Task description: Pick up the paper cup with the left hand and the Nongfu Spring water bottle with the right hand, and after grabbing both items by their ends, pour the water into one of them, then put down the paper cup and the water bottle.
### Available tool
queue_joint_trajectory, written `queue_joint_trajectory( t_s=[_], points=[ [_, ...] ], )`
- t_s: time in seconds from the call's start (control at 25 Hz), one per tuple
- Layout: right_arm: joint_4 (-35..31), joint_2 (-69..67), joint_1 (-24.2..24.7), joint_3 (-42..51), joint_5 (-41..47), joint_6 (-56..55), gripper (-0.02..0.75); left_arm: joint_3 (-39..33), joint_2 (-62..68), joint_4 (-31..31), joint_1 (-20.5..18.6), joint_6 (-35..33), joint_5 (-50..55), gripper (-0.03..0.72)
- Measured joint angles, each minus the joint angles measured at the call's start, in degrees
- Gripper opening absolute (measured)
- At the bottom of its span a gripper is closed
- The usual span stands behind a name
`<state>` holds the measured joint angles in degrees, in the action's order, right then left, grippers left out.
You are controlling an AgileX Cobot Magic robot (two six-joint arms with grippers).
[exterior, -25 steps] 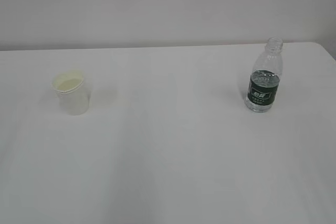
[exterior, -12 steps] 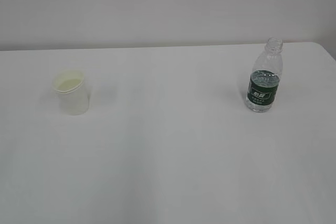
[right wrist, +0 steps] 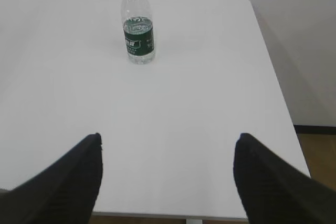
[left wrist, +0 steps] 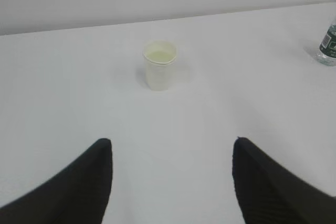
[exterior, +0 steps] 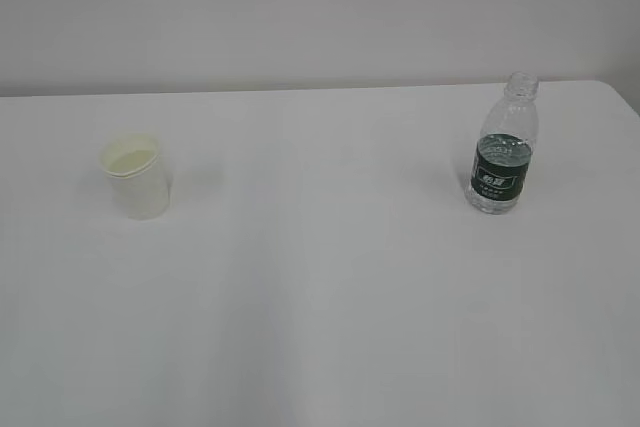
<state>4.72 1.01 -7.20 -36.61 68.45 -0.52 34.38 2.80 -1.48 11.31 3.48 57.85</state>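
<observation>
A small white paper cup point(exterior: 135, 176) with a cream inside stands upright on the left of the white table; the left wrist view shows this paper cup point(left wrist: 159, 65) well ahead. On the right stands the Nongfu Spring water bottle point(exterior: 503, 151), clear, uncapped, with a dark green label. In the right wrist view the bottle point(right wrist: 138, 29) is far ahead and left of centre. My left gripper point(left wrist: 171, 141) is open and empty, well short of the cup. Equally open and empty, my right gripper point(right wrist: 168, 136) hangs over the table's near edge. Neither arm shows in the exterior view.
The white table point(exterior: 320, 277) ends at a pale wall behind. Its right edge point(right wrist: 273, 72) and near edge show in the right wrist view, with brown floor point(right wrist: 317, 153) beyond. The bottle's base point(left wrist: 328, 48) peeks in at the far right of the left wrist view.
</observation>
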Motion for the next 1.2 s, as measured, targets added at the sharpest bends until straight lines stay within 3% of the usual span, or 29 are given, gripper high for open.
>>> queue_joint_trajectory(
  t_s=[0.48,1.2],
  points=[
    [0.2,0.0,0.0,4.4,2.3,-0.1,0.59,-2.4,-2.4,0.5,0.0,0.0,6.5,0.499],
    [1.6,0.0,0.0,8.1,-2.3,-0.2,0.59,-4.0,-2.4,1.9,0.0,0.0,5.9,0.496]
  ],
)
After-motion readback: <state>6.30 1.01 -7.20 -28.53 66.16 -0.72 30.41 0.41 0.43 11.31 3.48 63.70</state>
